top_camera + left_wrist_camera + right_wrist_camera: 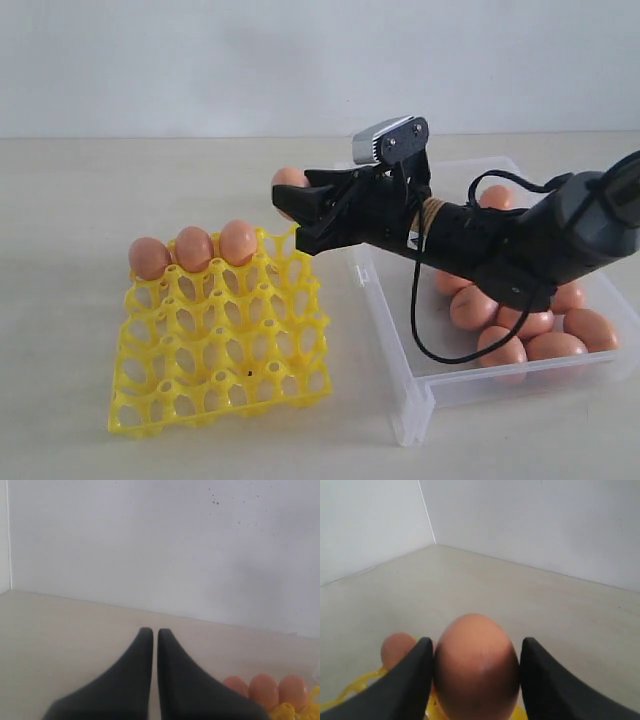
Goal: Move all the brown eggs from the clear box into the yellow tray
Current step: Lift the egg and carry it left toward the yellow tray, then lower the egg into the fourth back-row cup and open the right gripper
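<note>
My right gripper (290, 215) is shut on a brown egg (290, 180), holding it in the air over the far right corner of the yellow tray (220, 375). In the right wrist view that egg (476, 665) fills the gap between both black fingers (410, 680). Three brown eggs (194, 247) sit in the tray's back row. Several more eggs (520, 335) lie in the clear box (420, 390) to the right, partly hidden by the arm. My left gripper (150, 630) is shut with nothing in it, high over the table beside the tray's eggs (263, 690).
The box stands right next to the tray's right side. A black cable (425, 320) loops down from the right arm over the box. A pale wall (200, 60) runs behind the table.
</note>
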`<state>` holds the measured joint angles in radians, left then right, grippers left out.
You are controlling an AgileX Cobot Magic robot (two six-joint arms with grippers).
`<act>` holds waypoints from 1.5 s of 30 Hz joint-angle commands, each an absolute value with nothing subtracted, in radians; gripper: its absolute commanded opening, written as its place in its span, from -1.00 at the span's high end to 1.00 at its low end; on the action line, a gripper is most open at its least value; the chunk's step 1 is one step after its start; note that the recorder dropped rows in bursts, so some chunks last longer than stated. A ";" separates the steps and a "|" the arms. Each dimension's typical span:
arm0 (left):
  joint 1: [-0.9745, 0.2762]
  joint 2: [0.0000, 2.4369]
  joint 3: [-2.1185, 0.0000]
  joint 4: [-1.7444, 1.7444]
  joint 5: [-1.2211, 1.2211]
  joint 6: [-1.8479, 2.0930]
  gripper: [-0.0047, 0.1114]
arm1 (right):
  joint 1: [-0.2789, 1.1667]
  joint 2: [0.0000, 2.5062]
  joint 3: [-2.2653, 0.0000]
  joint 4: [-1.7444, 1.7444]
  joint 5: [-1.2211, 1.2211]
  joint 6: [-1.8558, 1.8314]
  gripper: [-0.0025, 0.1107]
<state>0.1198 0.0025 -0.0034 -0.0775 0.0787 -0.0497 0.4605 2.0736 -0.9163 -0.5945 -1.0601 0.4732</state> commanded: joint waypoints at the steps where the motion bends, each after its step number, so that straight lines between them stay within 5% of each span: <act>1: 0.118 0.000 0.000 -0.086 0.076 -0.059 0.85 | 0.463 2.133 -0.969 -0.594 -1.102 0.491 0.96; 25: 0.118 0.000 0.000 -0.086 0.076 -0.059 0.85 | 0.463 2.315 -1.129 -0.677 -1.059 0.574 0.96; 45: 0.118 0.000 0.000 -0.086 0.076 -0.059 0.85 | 0.462 2.223 -1.129 -0.787 -0.833 0.652 0.96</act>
